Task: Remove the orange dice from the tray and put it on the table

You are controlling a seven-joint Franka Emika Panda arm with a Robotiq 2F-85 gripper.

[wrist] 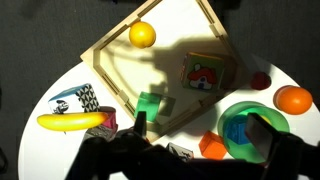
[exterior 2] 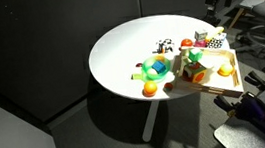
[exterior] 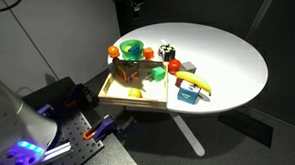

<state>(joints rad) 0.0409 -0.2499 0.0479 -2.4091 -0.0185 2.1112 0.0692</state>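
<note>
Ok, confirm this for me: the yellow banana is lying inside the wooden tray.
Not right. The yellow banana is lying on the white table, outside the wooden tray and just beyond its rim. The wrist view shows this most clearly.

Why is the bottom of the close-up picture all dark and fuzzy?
Wrist view: the gripper is very near the lens, a dark blurry shape, with shadow across the tray; both exterior views: the white table shines bright in a dark room.
</note>
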